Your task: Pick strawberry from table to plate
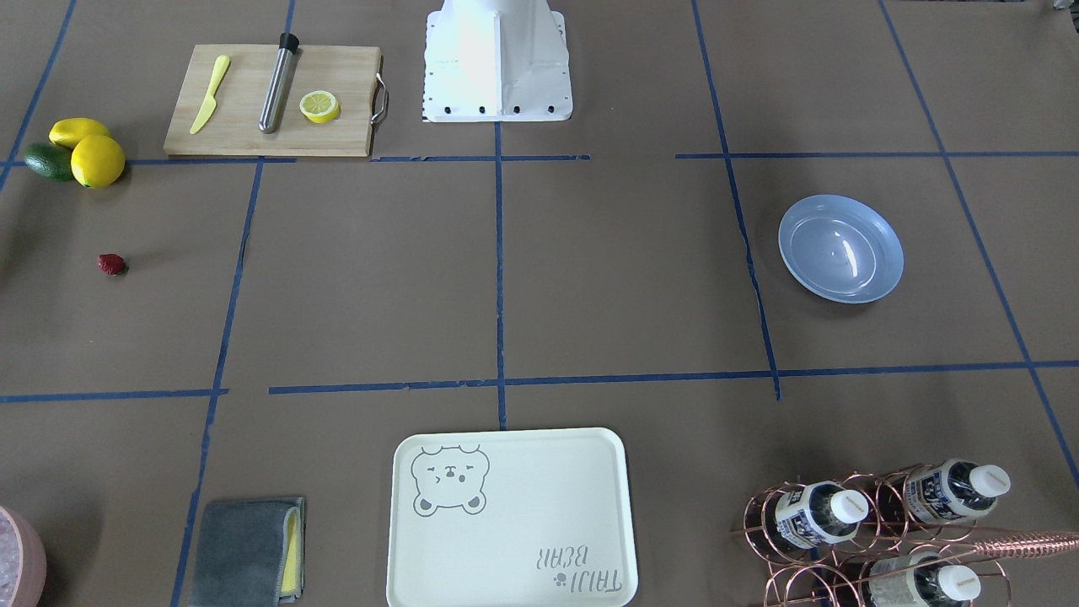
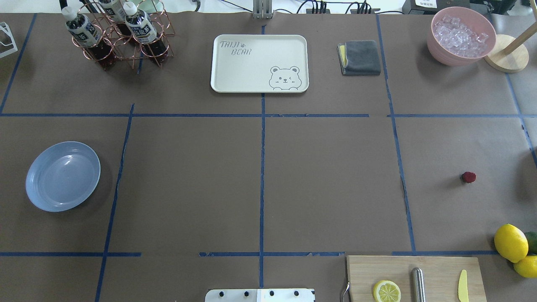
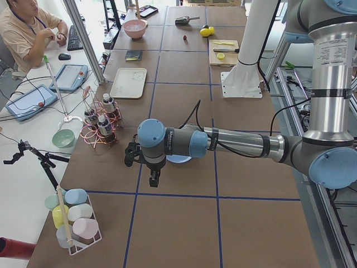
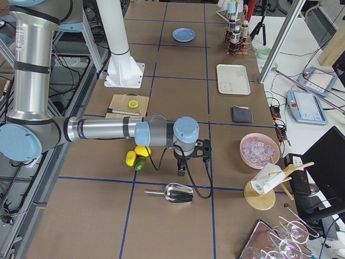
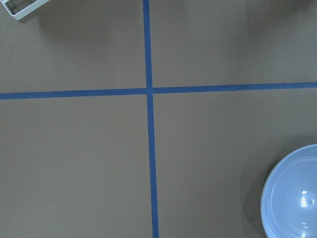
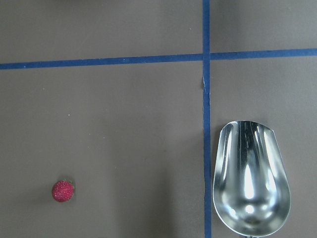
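The strawberry [image 1: 111, 265] [image 2: 468, 177] lies alone on the table [image 2: 327, 180] on the robot's right side, and sits low left in the right wrist view [image 6: 63, 191]. The pale blue plate [image 2: 63, 176] [image 1: 840, 249] rests empty on the robot's left side; its edge shows in the left wrist view [image 5: 292, 198]. My left gripper [image 3: 153, 180] hangs over the table just past the plate. My right gripper [image 4: 181, 170] hangs near the lemons and scoop. Only the side views show either gripper, so I cannot tell whether they are open or shut.
A cutting board [image 2: 413, 277] holds a lemon half, a steel tube and a yellow knife. Lemons [image 2: 510, 242] lie beside it. A cream bear tray [image 2: 259, 63], grey cloth [image 2: 361, 57], bottle rack [image 2: 117, 35] and ice bowl [image 2: 460, 35] line the far edge. A metal scoop [image 6: 250, 178] lies near the strawberry.
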Robot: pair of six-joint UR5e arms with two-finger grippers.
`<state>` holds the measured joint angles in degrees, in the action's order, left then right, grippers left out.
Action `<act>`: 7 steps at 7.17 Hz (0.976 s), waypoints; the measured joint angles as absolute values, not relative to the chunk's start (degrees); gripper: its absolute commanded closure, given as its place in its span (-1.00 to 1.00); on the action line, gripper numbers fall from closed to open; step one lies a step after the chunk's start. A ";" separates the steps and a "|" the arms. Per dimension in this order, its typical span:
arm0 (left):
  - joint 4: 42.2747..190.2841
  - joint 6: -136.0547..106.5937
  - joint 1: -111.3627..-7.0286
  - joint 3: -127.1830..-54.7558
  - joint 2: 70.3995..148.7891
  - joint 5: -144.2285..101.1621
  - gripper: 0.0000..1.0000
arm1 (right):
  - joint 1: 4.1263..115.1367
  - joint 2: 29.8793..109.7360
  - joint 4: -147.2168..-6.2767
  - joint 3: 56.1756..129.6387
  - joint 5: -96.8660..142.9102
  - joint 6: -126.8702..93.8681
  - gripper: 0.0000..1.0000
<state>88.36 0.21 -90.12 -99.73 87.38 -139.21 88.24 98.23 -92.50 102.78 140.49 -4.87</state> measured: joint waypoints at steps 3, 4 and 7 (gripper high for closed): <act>87.65 0.40 -90.13 -98.30 89.14 -138.78 -1.00 | 88.23 97.21 -91.91 103.34 140.23 -6.59 -1.00; 87.52 0.40 -90.06 -98.21 89.15 -138.48 -1.00 | 88.19 96.99 -91.81 103.61 140.20 -6.68 -1.00; 88.04 0.45 -89.84 -97.81 88.91 -135.77 -1.00 | 88.21 97.15 -91.57 104.55 140.40 -6.76 -1.00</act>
